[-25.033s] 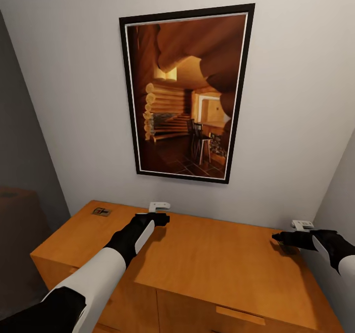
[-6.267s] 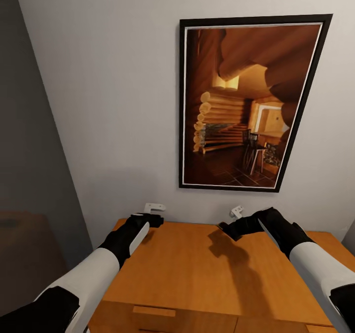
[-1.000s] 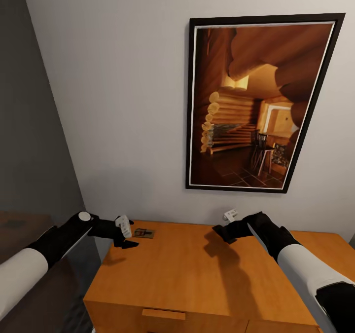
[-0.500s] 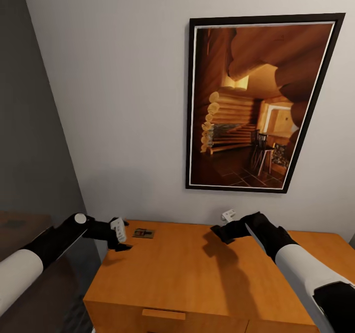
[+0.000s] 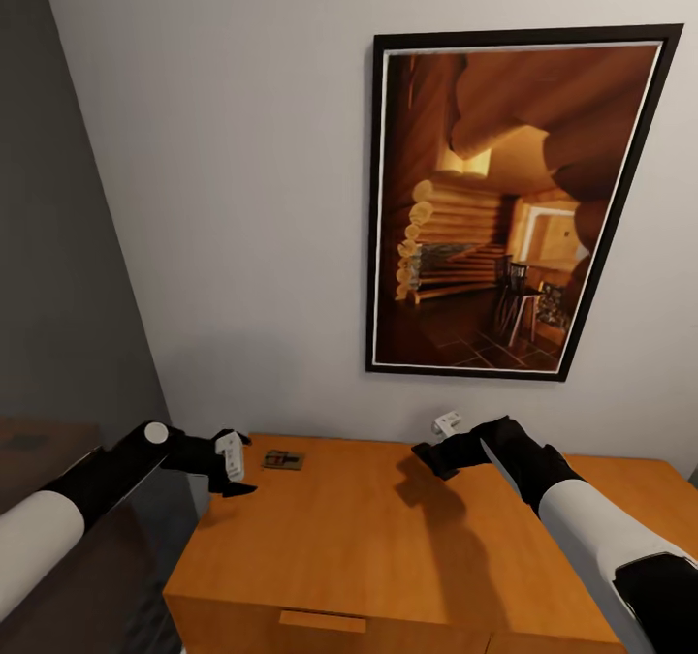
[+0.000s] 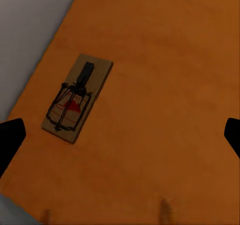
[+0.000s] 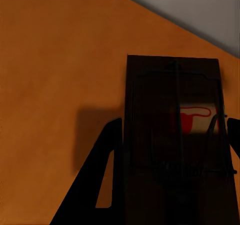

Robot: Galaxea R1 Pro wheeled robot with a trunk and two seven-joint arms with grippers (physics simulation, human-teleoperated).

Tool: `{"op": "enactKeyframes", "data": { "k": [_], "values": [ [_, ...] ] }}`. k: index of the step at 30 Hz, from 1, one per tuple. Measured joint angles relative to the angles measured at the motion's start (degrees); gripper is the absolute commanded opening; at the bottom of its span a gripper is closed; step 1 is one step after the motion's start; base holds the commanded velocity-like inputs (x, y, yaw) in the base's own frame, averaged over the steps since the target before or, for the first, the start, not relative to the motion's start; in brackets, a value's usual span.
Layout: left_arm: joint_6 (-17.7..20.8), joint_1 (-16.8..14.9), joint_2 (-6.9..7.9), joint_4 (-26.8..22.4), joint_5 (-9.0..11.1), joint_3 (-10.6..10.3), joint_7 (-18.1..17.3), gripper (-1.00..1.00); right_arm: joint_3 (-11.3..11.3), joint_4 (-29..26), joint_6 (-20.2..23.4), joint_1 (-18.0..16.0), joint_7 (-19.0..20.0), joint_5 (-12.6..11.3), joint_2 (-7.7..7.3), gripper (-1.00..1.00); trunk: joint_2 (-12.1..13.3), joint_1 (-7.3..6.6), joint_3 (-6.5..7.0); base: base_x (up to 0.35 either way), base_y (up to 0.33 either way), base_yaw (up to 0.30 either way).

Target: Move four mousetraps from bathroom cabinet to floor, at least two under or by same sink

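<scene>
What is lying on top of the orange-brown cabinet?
One mousetrap lies flat on the cabinet near its back left corner, ahead of the open left gripper. Another mousetrap is between the fingers of the right gripper.

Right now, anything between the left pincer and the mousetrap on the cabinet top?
Nothing visible. The left pincer hovers open at the cabinet top's left edge, and the mousetrap lies flat on bare wood just ahead of it. The right pincer is off to the side, not in the path.
</scene>
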Motion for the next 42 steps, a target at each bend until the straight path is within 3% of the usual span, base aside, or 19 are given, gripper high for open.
{"op": "enactKeyframes", "data": {
  "k": [5, 9, 18, 37, 42],
  "values": [
    [0.1, 0.0, 0.09, -0.1, 0.0, 6.1, -0.3, 1.0, 0.0, 0.0, -0.1, 0.0, 0.0, -0.1, 0.0, -1.0, 0.0, -0.01, 0.0, 0.206, 0.166, 0.0],
    [0.3, 0.0, -0.06, -0.1, -0.1, 8.0, -0.4, 1.0, 0.0, 0.0, -0.1, 0.0, -0.1, -0.1, -0.01, -1.0, 0.0, 0.01, 0.0, 0.106, 0.096, 0.0],
    [4.1, 0.0, -1.57, -0.1, -0.2, 7.7, 0.0, 1.0, 0.0, 0.0, -0.1, 0.0, -0.1, -0.1, 0.0, -1.0, 0.0, 0.01, 0.0, 0.009, 0.008, 0.0],
    [5.1, 0.0, -2.35, -0.1, -0.3, 7.5, 0.1, 1.0, 0.0, 0.1, -0.1, 0.0, -0.2, 0.0, 0.45, -1.0, 0.0, 0.01, 0.0, 0.0, 0.0, 0.0],
    [5.6, 0.0, -3.83, -0.1, -1.2, 7.6, 0.3, 1.0, 0.0, 0.1, -0.1, 0.0, -0.4, 0.0, 0.68, -1.0, 0.0, 0.01, 0.0, 0.0, 0.0, 0.0]
  ]
}}
